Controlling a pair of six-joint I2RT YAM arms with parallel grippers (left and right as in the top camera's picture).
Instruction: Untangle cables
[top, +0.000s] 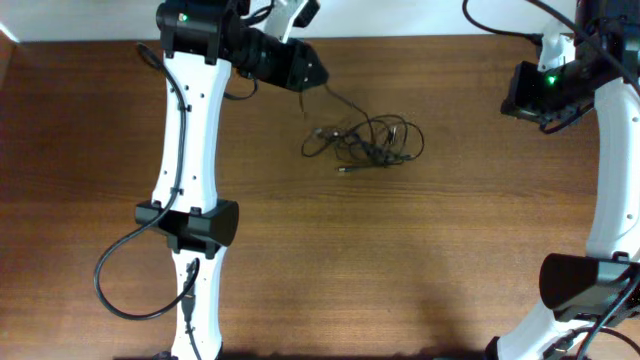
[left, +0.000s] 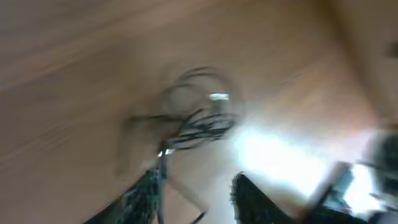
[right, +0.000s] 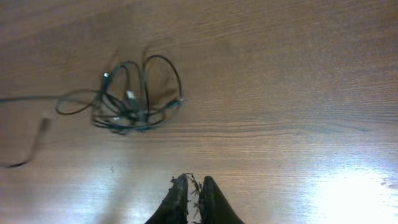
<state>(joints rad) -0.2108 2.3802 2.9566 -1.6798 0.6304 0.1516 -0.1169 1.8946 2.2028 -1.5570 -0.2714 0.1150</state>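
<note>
The cables are thin black cords bunched in a loose knot on the wooden table, right of centre toward the back. My left gripper hovers up and to the left of the knot, and one strand runs from the knot up to it. The left wrist view is blurred. It shows the knot ahead of the left fingers, which are apart, with a strand lying along the left finger. My right gripper is shut and empty, well away from the knot. It sits at the far right in the overhead view.
A loose cord end trails left of the knot in the right wrist view. The white left arm spans the left side of the table, and its thick black cable loops beside it. The right arm stands along the right edge.
</note>
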